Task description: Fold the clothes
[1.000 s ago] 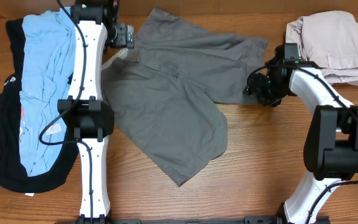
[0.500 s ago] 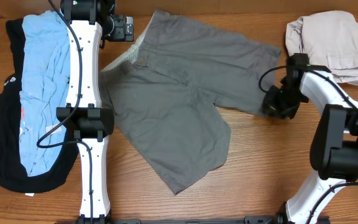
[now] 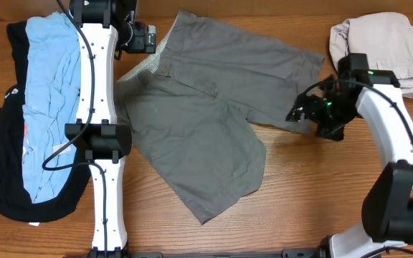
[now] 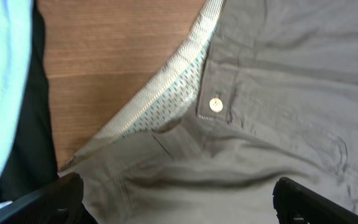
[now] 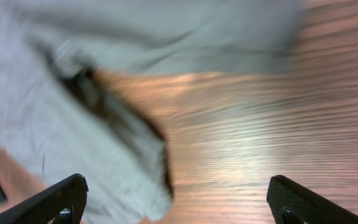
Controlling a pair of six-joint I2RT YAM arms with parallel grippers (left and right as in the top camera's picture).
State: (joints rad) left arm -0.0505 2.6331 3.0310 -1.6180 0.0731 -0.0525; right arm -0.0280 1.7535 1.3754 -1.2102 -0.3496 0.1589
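1. Two arms stand at your table point(image 3: 300, 208), and the grey shorts point(image 3: 206, 122) lie spread out and unfolded in the middle of it.
2. Look at the far left end of the shorts: the waistband point(image 3: 160, 61) is there, turned back so that its pale dotted lining point(image 4: 166, 93) shows, with a metal button point(image 4: 215, 104) just beside the lining.
3. One leg point(image 3: 264, 79) runs to the right along the far side of the table. The other leg point(image 3: 206, 172) slants toward the near edge.
4. Your left gripper point(image 3: 148, 37) hangs over the waistband corner with its jaws wide apart. In the left wrist view its fingers point(image 4: 55, 199) stand at the two bottom corners with only flat cloth below them, so it holds nothing.
5. Your right gripper point(image 3: 300, 112) is raised clear of the lower corner of the right leg's hem. Its jaws are spread wide and empty, and the right wrist view, though blurred, shows its fingers point(image 5: 55, 202) far apart over cloth and bare wood. No fingertip touches the hem.
6. On the left side of the table, a blue shirt point(image 3: 49, 93) lies on top of a black garment point(image 3: 6, 179), partly under the left arm.
7. At the far right corner sits a folded beige garment point(image 3: 382, 46), apart from the shorts.
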